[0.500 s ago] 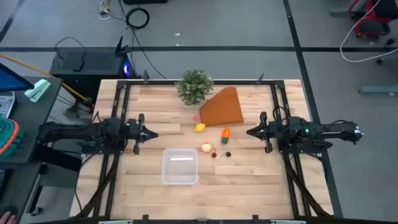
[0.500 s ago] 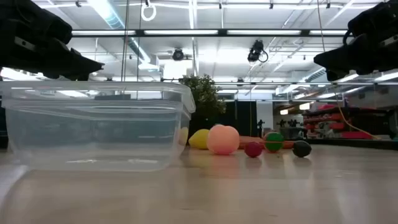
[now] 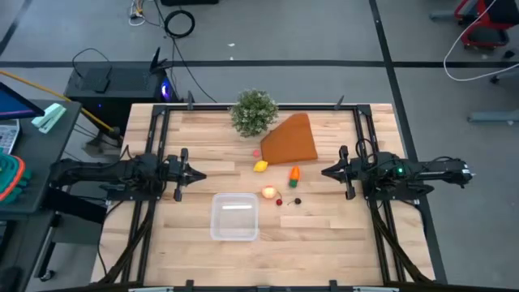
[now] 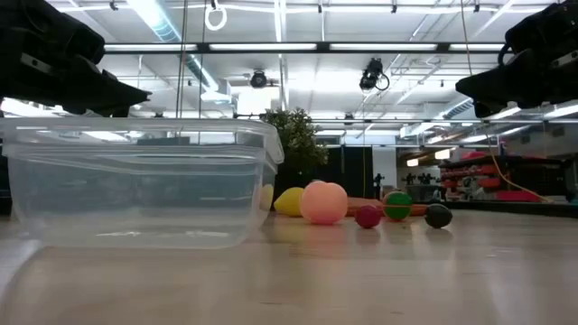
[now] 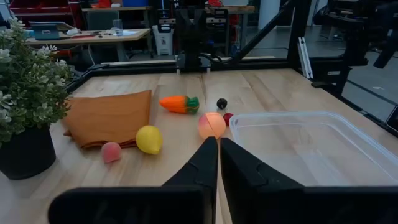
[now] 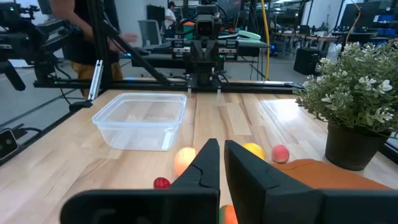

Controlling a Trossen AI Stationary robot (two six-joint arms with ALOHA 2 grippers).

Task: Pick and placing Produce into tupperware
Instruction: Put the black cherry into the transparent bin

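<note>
The clear tupperware (image 3: pixel 235 216) stands with its base on the table near the front edge, nothing inside it (image 5: pixel 311 143). Beyond it, loose on the wood, lie the produce: a peach-pink ball (image 3: pixel 269 193), a yellow lemon (image 3: pixel 260 166), an orange carrot (image 3: pixel 294 173), a red bit (image 3: pixel 279 201), a dark bit (image 3: pixel 297 201) and a small pink ball (image 5: pixel 111 151). My left gripper (image 3: pixel 199 173) hovers shut at the left, pointing toward the produce. My right gripper (image 3: pixel 324 172) hovers shut at the right, facing it. Both are above the table and hold nothing.
A bushy green plant in a dark pot (image 3: pixel 254 112) stands at the far edge. A big orange-brown wedge (image 3: pixel 289 142) lies next to it, just behind the lemon and carrot. Bare wood lies to either side of the tupperware. A person shows in the room beyond (image 6: pixel 81 37).
</note>
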